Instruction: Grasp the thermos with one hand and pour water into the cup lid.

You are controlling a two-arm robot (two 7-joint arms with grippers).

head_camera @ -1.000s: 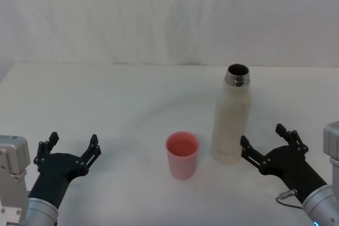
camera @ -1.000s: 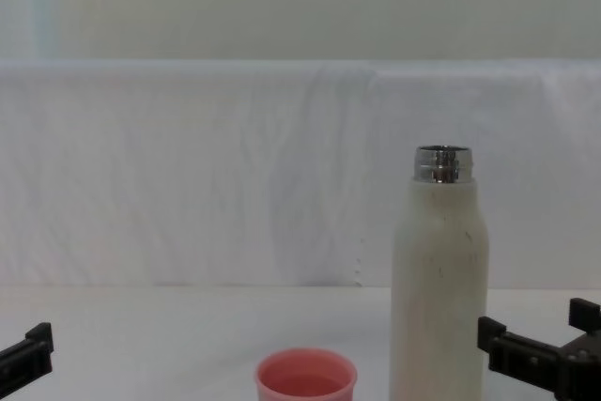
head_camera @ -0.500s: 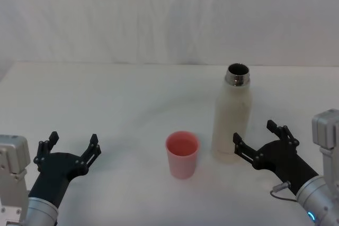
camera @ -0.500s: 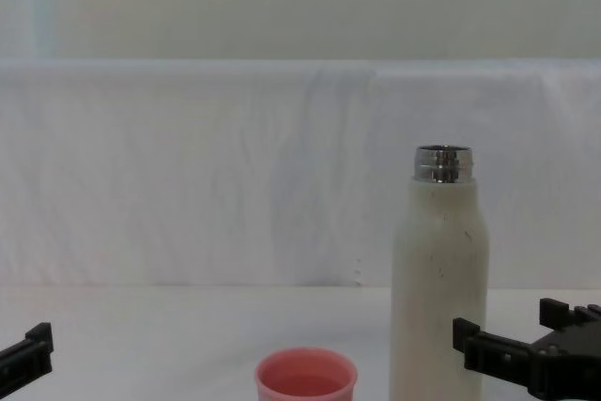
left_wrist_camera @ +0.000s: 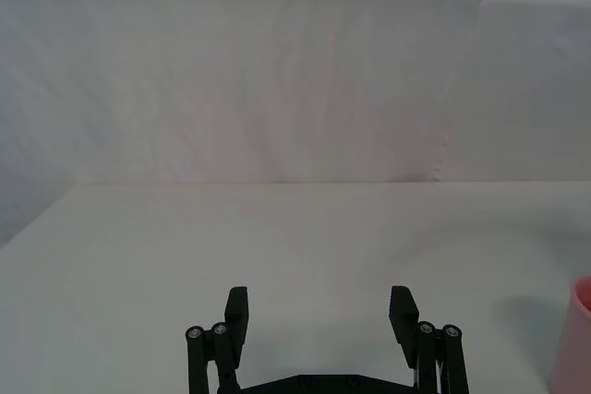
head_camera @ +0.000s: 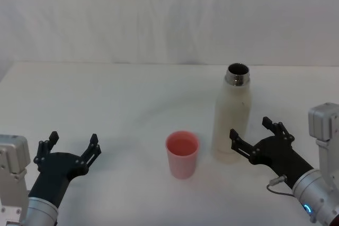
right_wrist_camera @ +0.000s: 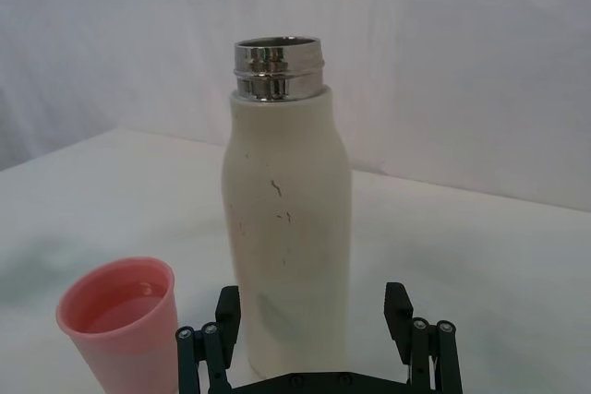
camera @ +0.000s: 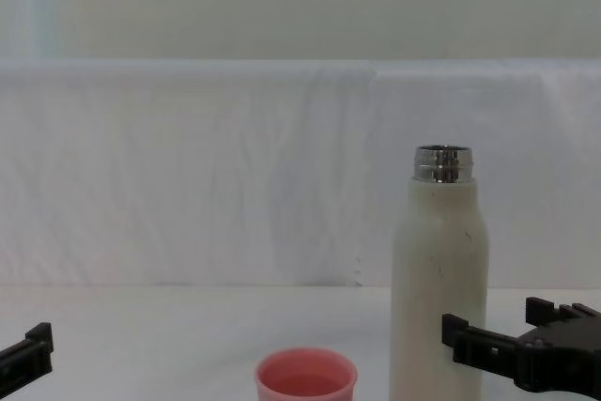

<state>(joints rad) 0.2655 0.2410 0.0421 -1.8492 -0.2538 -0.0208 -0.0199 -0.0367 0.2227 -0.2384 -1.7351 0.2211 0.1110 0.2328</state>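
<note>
The thermos (head_camera: 231,123) stands upright and uncapped right of the table's middle, cream-white with a steel neck (right_wrist_camera: 277,69). To its left, a short gap away, sits the pink cup lid (head_camera: 183,154), also upright. My right gripper (head_camera: 250,129) is open at the thermos's right side, level with the middle of its body, with one finger close to the bottle wall. In the right wrist view the thermos (right_wrist_camera: 286,200) stands just ahead of the open right gripper (right_wrist_camera: 312,297), and the cup lid (right_wrist_camera: 118,320) is beside it. My left gripper (head_camera: 73,138) rests open at the near left.
The white table (head_camera: 122,104) runs back to a white cloth backdrop (head_camera: 169,19). Bare surface lies between the left gripper and the cup lid, and behind both objects.
My right gripper has moved left and forward, closing in on the thermos's mid-body while staying open. The thermos, the cup lid and the left arm have not moved.
</note>
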